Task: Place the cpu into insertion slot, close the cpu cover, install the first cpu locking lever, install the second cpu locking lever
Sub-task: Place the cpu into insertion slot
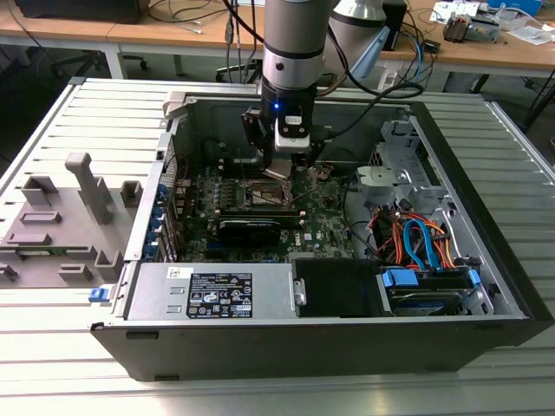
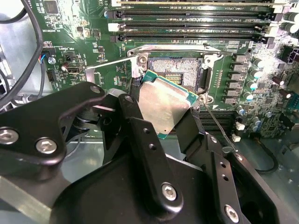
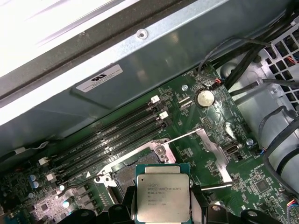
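Observation:
My gripper (image 1: pixel 279 165) hangs inside the open computer case, shut on the cpu (image 2: pixel 163 105), a small square chip with a silvery top. In both wrist views the black fingers (image 2: pixel 140 135) clamp the chip's two opposite edges. The cpu (image 3: pixel 162 192) is held slightly tilted, just above the insertion slot (image 2: pixel 175 70), whose dark pin field lies bare within a silvery rim on the green board. The cpu cover (image 3: pixel 212 150) is swung open to one side of the slot. Two thin wire levers (image 2: pixel 107 65) stand released beside the socket.
Long black memory slots (image 2: pixel 187 28) run beside the socket. A black card (image 1: pixel 250 227) sits in front of it. Orange and blue cables (image 1: pixel 416 238) and a drive cage fill the exterior view's right. A grey fixture (image 1: pixel 61 221) lies outside the case at the left.

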Tool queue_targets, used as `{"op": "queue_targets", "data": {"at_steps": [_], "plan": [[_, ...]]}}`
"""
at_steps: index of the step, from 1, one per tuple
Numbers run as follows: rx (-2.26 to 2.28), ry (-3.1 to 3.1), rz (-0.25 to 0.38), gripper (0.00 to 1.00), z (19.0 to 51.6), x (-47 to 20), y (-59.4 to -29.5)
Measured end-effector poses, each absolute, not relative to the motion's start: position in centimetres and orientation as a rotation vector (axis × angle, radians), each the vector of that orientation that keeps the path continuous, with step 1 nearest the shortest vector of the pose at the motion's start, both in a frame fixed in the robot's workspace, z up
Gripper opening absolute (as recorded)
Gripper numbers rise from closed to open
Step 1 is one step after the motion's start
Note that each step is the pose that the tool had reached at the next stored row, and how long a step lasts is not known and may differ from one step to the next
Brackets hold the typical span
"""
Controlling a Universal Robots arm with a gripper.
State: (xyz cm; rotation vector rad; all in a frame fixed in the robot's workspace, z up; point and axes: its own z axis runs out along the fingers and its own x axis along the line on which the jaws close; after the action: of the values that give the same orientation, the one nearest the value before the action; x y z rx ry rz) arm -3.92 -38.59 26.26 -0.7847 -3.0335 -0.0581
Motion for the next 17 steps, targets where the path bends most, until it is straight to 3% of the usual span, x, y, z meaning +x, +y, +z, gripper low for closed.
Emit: {"op": "queue_targets", "data": {"at_steps": [17], "plan": [[-0.852, -3.016, -0.058, 0.55, 26.2, -3.92, -38.59]]}}
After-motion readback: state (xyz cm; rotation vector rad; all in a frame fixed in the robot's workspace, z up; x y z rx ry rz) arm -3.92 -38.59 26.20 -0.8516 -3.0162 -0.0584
